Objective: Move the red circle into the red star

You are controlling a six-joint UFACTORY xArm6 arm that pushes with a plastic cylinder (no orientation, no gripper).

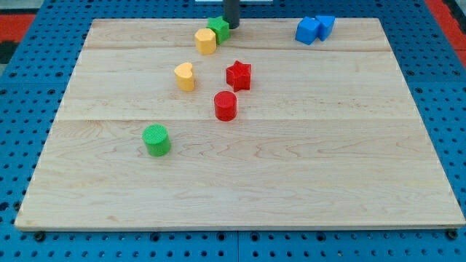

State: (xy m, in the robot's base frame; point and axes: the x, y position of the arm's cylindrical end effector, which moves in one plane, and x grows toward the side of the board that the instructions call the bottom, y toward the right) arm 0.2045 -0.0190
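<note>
Red circle (226, 105) sits near the middle of the counter (291, 182), and the red star (238, 75) is just beyond it, a touch to the right, the two near each other but not touching. That gap is the whole game here. The tip (231, 26) is way up at the far edge, beside the green block (218, 28), which itself is pressed against a yellow block (206, 41); I can't tell whether the tip actually touches the green one. So the circle lies toward the near side from the tip, almost straight down the board, with the star standing between them. My read: the tip has to swing around the star and get to the circle's near-left side, then shove it away and slightly right. Going straight in would strike the star first.

There's no hand on this rod, so nothing to be spread or pinching.

A yellow heart (185, 76) waits left of the star, close to any detour on that side. A green cylinder (156, 140) sits near-left, two blue blocks (314, 28) far right, both well apart. No labels, brands or writing visible anywhere.
</note>
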